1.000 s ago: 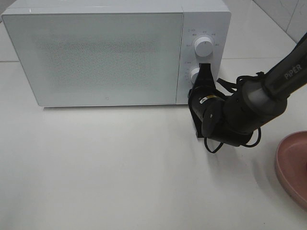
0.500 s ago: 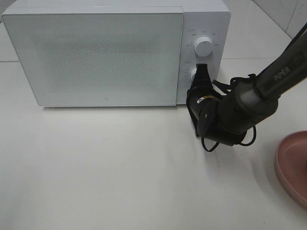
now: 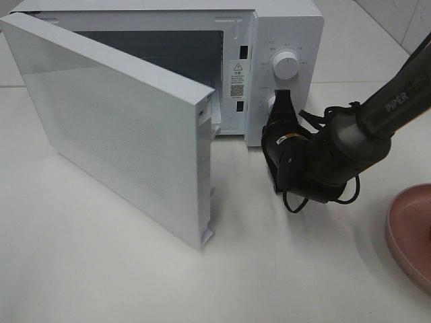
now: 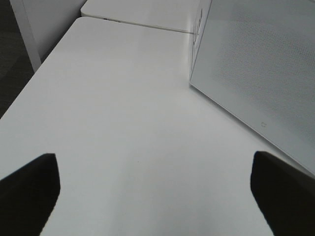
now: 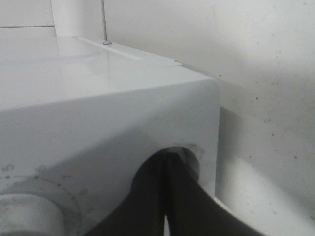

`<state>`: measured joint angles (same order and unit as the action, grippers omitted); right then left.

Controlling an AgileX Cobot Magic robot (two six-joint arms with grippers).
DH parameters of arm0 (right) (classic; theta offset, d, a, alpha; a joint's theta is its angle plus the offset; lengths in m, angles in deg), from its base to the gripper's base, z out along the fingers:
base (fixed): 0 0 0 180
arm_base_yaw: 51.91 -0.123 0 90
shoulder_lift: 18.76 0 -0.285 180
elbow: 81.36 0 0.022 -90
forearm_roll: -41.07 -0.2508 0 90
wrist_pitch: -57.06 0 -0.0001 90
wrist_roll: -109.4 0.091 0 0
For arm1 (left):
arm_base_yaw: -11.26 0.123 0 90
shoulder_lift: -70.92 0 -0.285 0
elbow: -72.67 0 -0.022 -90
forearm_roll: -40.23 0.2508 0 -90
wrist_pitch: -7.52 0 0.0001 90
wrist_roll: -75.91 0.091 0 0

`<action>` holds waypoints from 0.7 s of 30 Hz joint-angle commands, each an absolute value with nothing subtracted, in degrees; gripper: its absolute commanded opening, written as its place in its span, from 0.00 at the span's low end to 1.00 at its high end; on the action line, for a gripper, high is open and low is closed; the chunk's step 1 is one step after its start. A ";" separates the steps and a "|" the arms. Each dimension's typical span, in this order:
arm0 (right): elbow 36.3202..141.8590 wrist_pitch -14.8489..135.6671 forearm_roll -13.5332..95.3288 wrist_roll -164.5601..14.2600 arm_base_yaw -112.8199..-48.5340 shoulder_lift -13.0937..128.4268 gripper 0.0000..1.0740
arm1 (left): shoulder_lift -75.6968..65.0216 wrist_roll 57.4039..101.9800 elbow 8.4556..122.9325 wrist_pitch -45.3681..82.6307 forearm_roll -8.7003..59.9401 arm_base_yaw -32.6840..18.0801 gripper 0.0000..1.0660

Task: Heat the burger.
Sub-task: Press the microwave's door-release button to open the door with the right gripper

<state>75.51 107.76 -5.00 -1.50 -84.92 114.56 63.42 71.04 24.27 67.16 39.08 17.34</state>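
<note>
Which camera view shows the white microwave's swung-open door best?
The exterior high view: nearly all of the white, speckled microwave door shows there, hinged at the left and swung well out from the oven's front. The left wrist view catches only part of its outer face. The right wrist view shows none of it.

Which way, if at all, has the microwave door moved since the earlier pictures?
Yes. The microwave door was shut flush beside the control panel. It has swung open on its left hinge, and its free edge now stands out towards the camera.

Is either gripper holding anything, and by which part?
Nothing is held. The right gripper, fingers shut, only touches the lower control of the microwave; the left gripper is open, empty.
</note>
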 commanded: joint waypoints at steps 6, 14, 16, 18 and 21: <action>80.27 118.88 0.22 -2.07 -81.88 113.19 0.00 | 64.45 70.64 24.15 66.82 38.97 16.88 0.92; 78.43 115.10 0.22 -0.29 -81.99 113.19 0.00 | 64.45 70.64 24.15 66.82 38.97 16.88 0.92; 78.03 114.47 0.28 0.34 -81.99 112.96 0.00 | 64.45 70.64 24.15 66.82 38.97 16.88 0.92; 77.75 114.07 0.28 0.85 -81.99 112.90 0.00 | 64.45 70.64 24.15 66.82 38.97 16.88 0.92; 76.31 111.89 0.16 0.97 -82.40 111.52 0.00 | 64.45 70.64 24.15 66.82 38.97 16.88 0.92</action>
<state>74.82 104.21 -2.65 0.97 -83.94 113.53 63.42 70.98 24.27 67.16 39.08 17.34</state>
